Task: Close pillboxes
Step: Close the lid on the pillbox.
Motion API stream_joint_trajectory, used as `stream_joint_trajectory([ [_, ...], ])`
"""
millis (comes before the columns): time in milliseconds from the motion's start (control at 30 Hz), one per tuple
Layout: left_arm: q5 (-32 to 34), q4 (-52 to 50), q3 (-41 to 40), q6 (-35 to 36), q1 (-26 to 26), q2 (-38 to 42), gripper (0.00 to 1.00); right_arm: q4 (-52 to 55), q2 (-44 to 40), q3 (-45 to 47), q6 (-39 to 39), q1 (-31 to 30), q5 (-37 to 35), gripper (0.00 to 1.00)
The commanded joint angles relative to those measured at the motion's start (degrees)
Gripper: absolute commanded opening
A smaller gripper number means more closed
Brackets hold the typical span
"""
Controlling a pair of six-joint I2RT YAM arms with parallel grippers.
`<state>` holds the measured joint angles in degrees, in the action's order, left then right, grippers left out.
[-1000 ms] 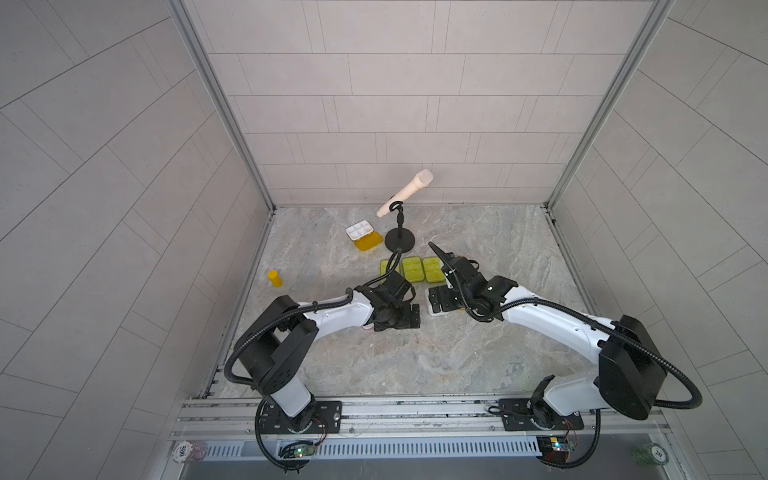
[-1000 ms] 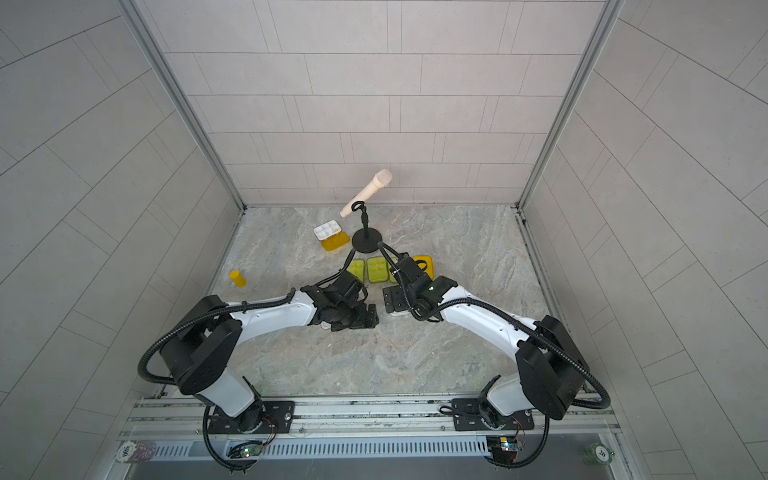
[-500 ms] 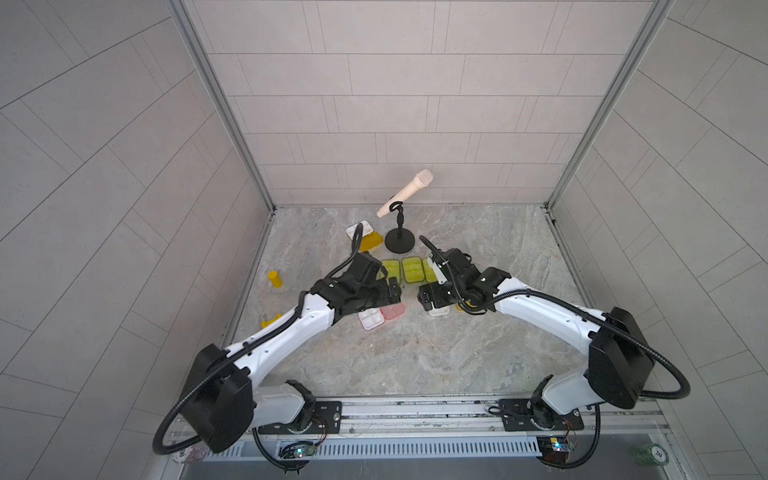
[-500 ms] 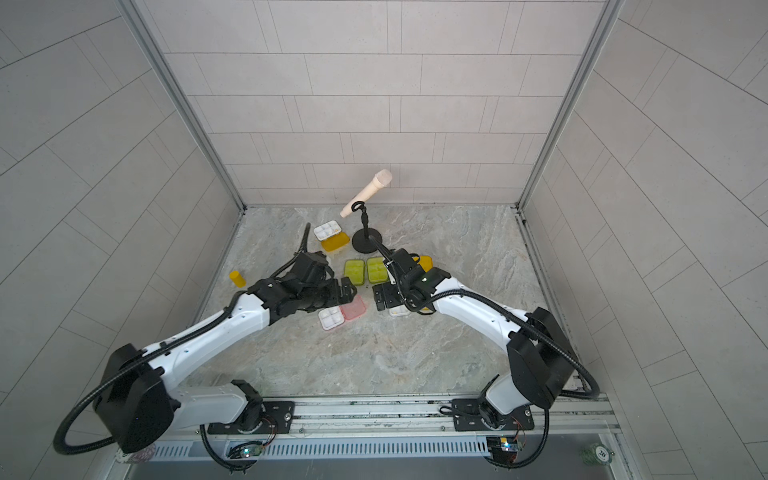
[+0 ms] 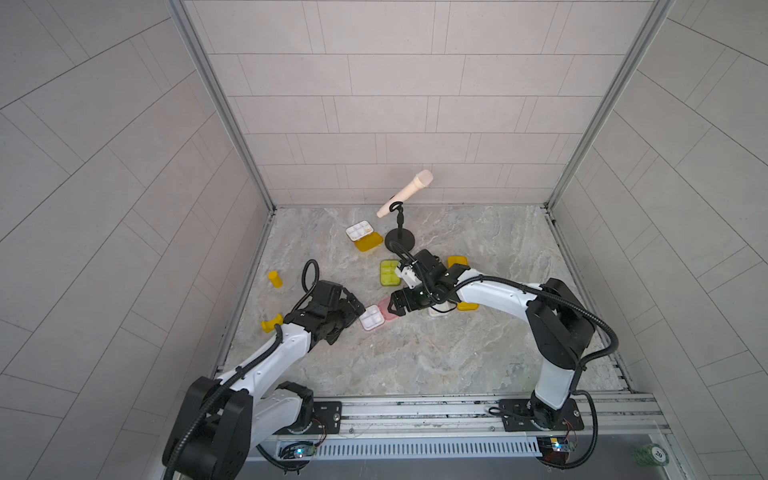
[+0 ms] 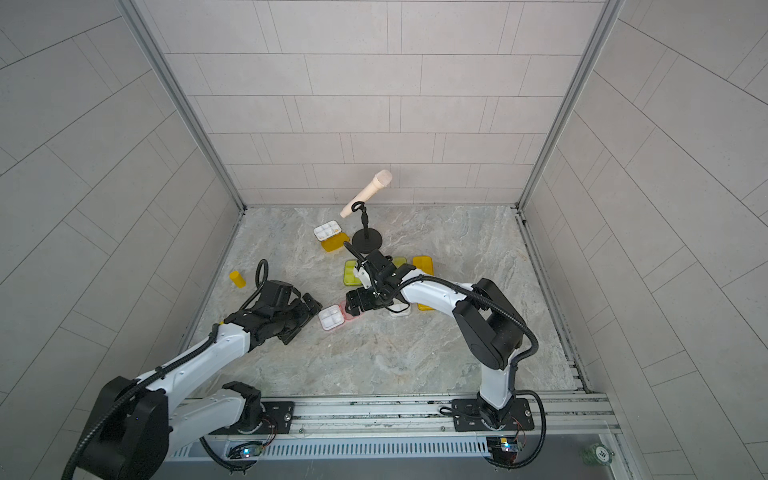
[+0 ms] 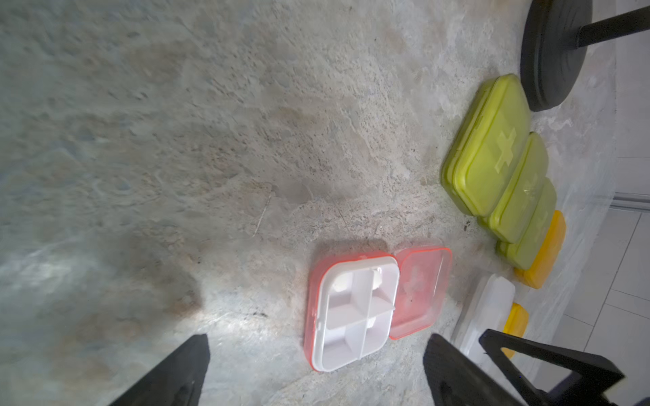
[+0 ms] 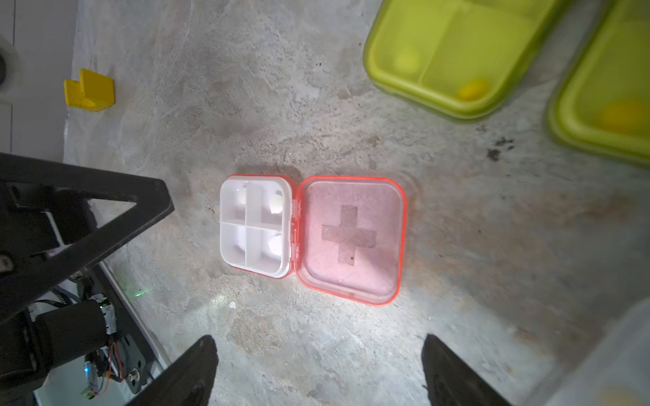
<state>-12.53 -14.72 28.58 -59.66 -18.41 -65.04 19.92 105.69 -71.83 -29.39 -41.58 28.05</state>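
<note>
A pink pillbox lies open on the marble floor, its white tray holding white pills and its translucent lid flat beside it. My left gripper stands open just left of the tray, which shows ahead of the open jaws in the left wrist view. My right gripper is open over the lid's far edge; its wrist view shows the lid ahead of empty jaws. An orange-yellow pillbox lies open at the back. Lime green pillboxes are shut.
A microphone stand rises just behind the green boxes. Shut orange boxes and a clear box lie partly under my right arm. A yellow bottle and a yellow block sit by the left wall.
My left arm has drawn back toward the left front, uncovering the open pink pillbox. My right gripper has moved left to the pink lid and its jaws have narrowed a little.
</note>
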Motion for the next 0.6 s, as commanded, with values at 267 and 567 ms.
stream_joint_trajectory([
  [267,-6.97,11.15,0.86,-2.13,1.19,-9.08,1.00,-4.80,3.64,0.20,-3.63,1.14,3.36,0.92],
  [567,-8.44,13.19,1.78,-1.85,1.23,-11.65,1.00,-6.55,4.79,0.62,-5.22,2.77,3.84,0.92],
])
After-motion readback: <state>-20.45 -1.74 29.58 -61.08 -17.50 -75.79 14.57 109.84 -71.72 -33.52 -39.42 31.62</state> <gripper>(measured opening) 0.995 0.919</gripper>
